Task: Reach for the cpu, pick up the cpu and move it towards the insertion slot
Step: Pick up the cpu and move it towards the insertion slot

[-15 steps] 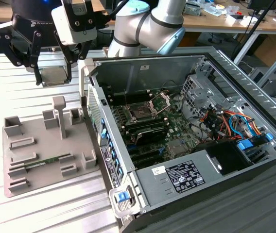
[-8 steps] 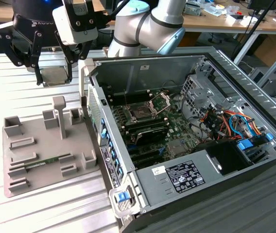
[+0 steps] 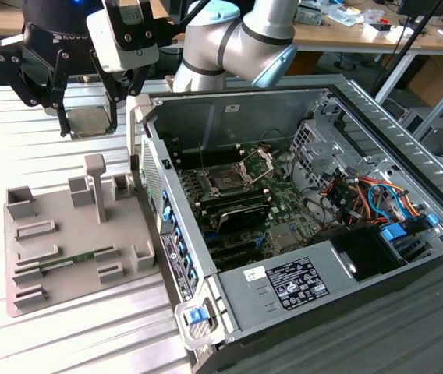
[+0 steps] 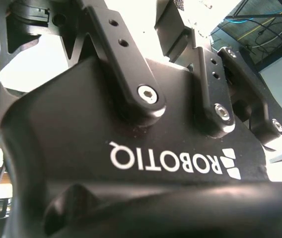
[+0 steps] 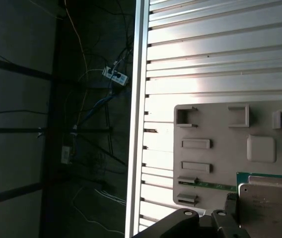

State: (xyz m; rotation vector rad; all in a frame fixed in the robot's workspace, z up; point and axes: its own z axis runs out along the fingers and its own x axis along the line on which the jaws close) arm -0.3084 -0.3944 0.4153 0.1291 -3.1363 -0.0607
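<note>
Gripper (image 3: 89,129) points downward above the grey tray (image 3: 69,234), clamping the cpu (image 3: 88,119).

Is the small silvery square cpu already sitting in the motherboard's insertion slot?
No, the small silvery square cpu sits in the black gripper outside the grey computer case, apart from the square insertion slot.
</note>
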